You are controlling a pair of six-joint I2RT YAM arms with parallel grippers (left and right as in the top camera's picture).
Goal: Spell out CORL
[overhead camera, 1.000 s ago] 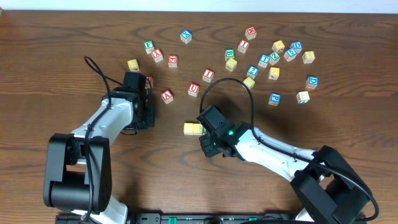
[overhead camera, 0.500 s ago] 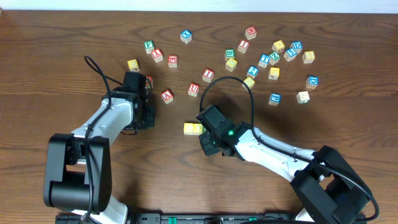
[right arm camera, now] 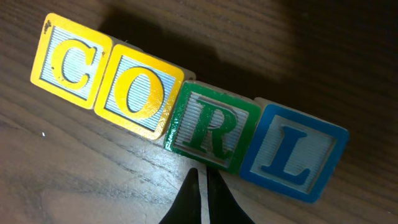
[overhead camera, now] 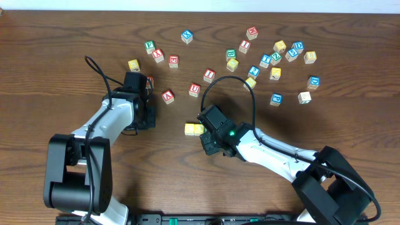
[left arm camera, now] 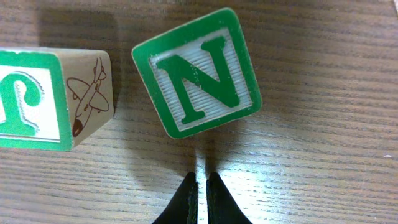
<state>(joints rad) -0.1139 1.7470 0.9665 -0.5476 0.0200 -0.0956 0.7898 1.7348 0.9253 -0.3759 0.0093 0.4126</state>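
In the right wrist view four blocks lie in a touching row: yellow C (right arm camera: 70,60), yellow O (right arm camera: 138,92), green R (right arm camera: 210,129) and blue L (right arm camera: 292,151). My right gripper (right arm camera: 200,175) is shut and empty just in front of the R. In the overhead view only the two yellow blocks (overhead camera: 194,129) show; the right arm (overhead camera: 215,134) hides the rest. My left gripper (left arm camera: 201,182) is shut and empty just below a green N block (left arm camera: 197,72), with a green J block (left arm camera: 43,99) to its left.
Several loose letter blocks are scattered across the far side of the table, such as red ones (overhead camera: 195,90) near the middle and blue and yellow ones (overhead camera: 276,99) at the right. The left arm (overhead camera: 134,103) rests left of centre.
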